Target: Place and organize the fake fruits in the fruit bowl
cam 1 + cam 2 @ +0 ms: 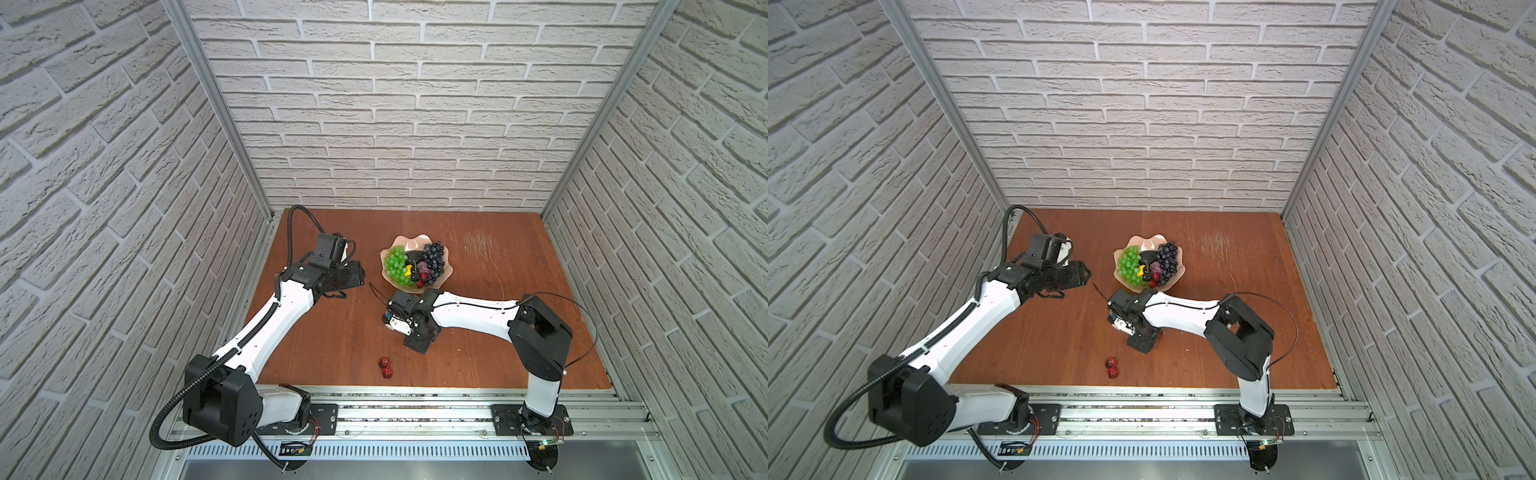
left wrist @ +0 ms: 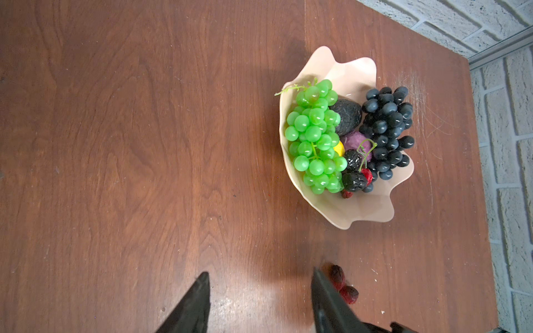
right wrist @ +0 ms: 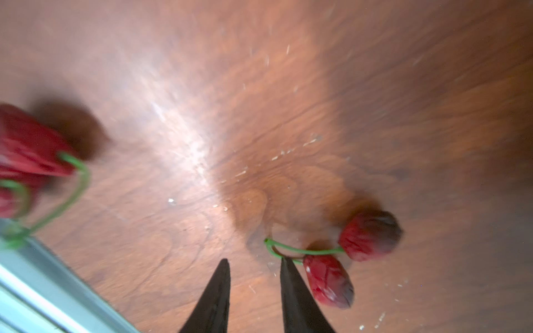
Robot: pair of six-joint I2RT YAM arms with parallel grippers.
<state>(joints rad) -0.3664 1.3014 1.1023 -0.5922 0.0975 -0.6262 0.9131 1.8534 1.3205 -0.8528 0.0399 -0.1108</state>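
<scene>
The pale pink fruit bowl (image 1: 399,242) (image 2: 363,213) stands at mid-back of the table in both top views. It holds green grapes (image 2: 315,138), dark grapes (image 2: 386,129), an avocado (image 2: 347,116), a lemon (image 2: 339,148), a purple fruit (image 2: 356,141), black berries (image 2: 353,168) and a cherry (image 2: 367,174). A red cherry pair (image 1: 385,368) lies near the table's front. My right gripper (image 3: 255,261) (image 1: 417,345) points down at the table, open and empty. Another cherry pair (image 3: 328,281) lies just outside one fingertip (image 3: 284,261), which touches its green stem (image 3: 300,251). My left gripper (image 2: 259,276) (image 1: 358,274) is open and empty, left of the bowl.
In the left wrist view, red cherries (image 2: 344,285) lie on the wood beside one finger (image 2: 326,299). A blurred cherry pair (image 3: 26,144) sits at the right wrist view's edge by the metal rail (image 3: 43,288). Brick walls enclose the table on three sides.
</scene>
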